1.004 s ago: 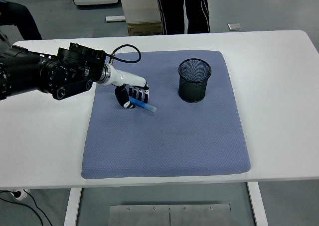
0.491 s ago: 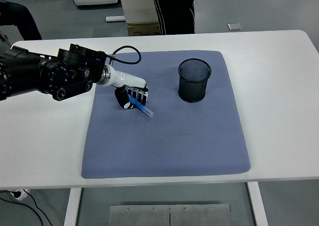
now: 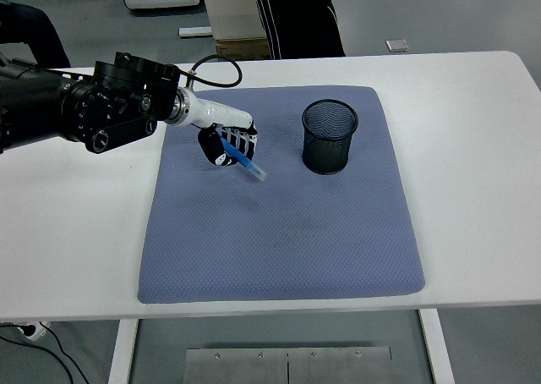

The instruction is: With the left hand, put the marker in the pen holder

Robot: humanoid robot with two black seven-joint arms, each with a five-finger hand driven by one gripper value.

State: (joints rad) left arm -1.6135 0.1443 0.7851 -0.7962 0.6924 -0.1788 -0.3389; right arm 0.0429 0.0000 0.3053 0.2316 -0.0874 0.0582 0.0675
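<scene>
My left hand (image 3: 226,145) hovers over the upper left part of the blue mat (image 3: 279,232), its fingers curled around a blue marker (image 3: 246,162). The marker slants down to the right, with its free end sticking out below the hand, above the mat. A black mesh pen holder (image 3: 330,136) stands upright on the mat to the right of the hand, about a hand's width from the marker's tip. Its inside looks empty. The black left arm (image 3: 76,113) reaches in from the left edge. The right arm is out of view.
The mat lies on a white table (image 3: 473,147). A person's legs (image 3: 296,16) stand beyond the far edge, next to a cardboard box (image 3: 243,46). Another person's knee (image 3: 25,29) shows at the top left.
The left hand has risen off the mat with the marker and shifted slightly up and to the right. The marker tilted steeper. The person behind the table moved a little.
</scene>
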